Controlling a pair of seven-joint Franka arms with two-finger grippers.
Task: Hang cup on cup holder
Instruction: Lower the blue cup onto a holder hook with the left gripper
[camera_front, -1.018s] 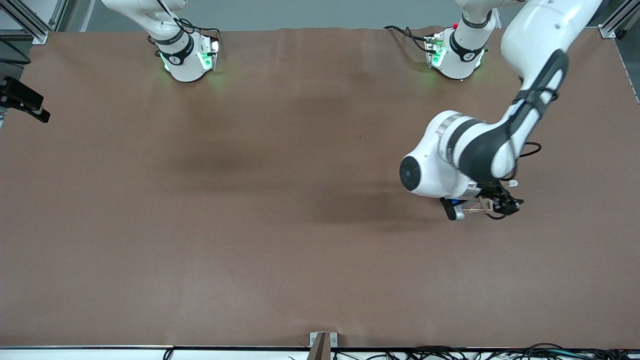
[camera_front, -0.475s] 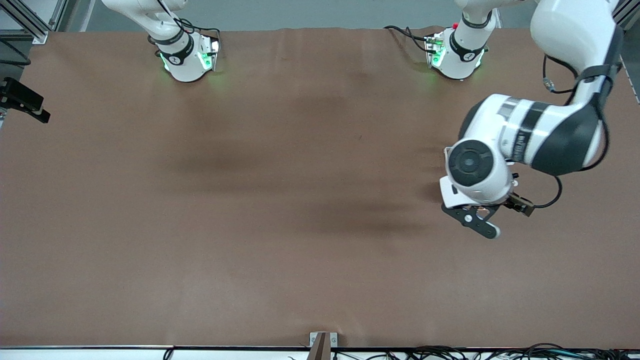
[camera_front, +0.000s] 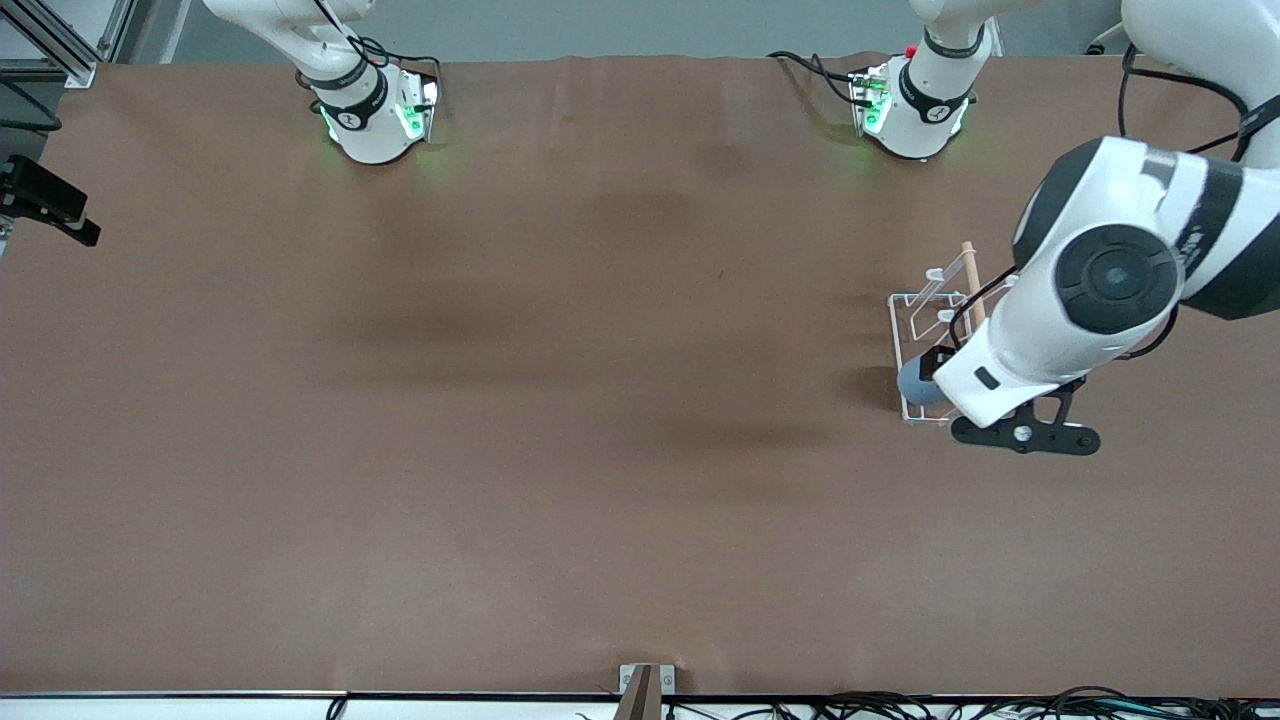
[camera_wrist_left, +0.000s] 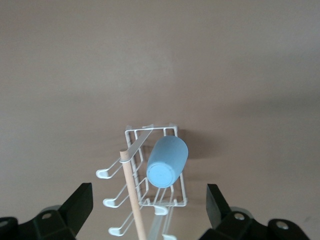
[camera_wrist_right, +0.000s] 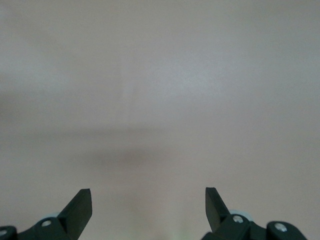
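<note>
The white wire cup holder stands toward the left arm's end of the table, its wooden top rod partly under the left arm. The light-blue cup sits tilted on a prong at the end of the rack nearer to the front camera. In the left wrist view the cup shows its flat bottom, beside the rod and over the rack's base. My left gripper is open and empty, up in the air over the rack; it also shows in the front view. My right gripper is open and empty over bare table.
Brown table cover all round the rack. The arm bases stand along the table edge farthest from the front camera. A small bracket sits at the nearest edge.
The left arm has lifted and swung toward its own end of the table, uncovering the rack with the cup on it. The right arm has not moved.
</note>
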